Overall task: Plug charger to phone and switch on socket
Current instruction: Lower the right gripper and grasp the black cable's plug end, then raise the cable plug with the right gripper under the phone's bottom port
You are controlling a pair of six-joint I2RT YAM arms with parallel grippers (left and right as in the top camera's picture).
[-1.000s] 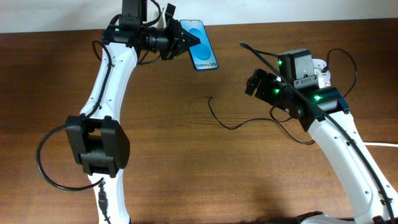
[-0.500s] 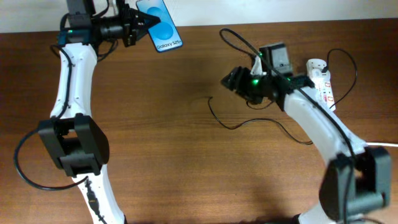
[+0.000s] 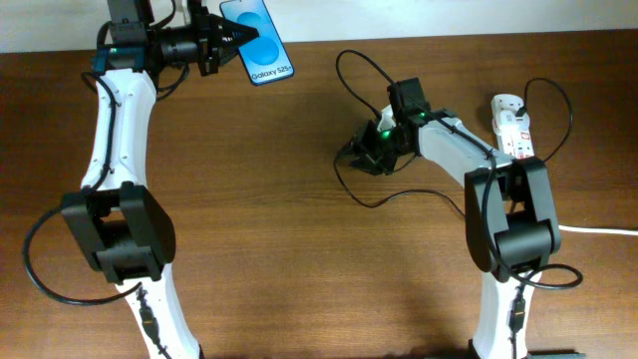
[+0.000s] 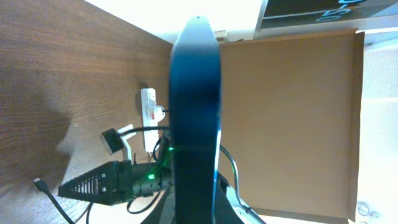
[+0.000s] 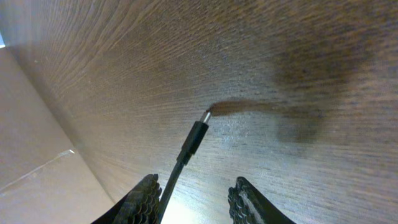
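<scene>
- Your charger [image 5: 194, 138] curls across the table [image 3: 299, 279]. Its plug tip meets the wood just ahead of the right tool [image 5: 196, 202], and the cable runs back between the fingers.
- The right tool stands partly open and is not pinching the cable.
- Your left tool [image 3: 227, 40] grips the phone [image 3: 257, 40] at the table's far edge, screen upward.
- The socket [image 3: 514, 128] lies far right, well apart from the phone.

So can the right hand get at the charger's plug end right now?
Probably yes: the right hand is open, and the charger plug lies on the bare table just ahead of it, with nothing between.
</scene>
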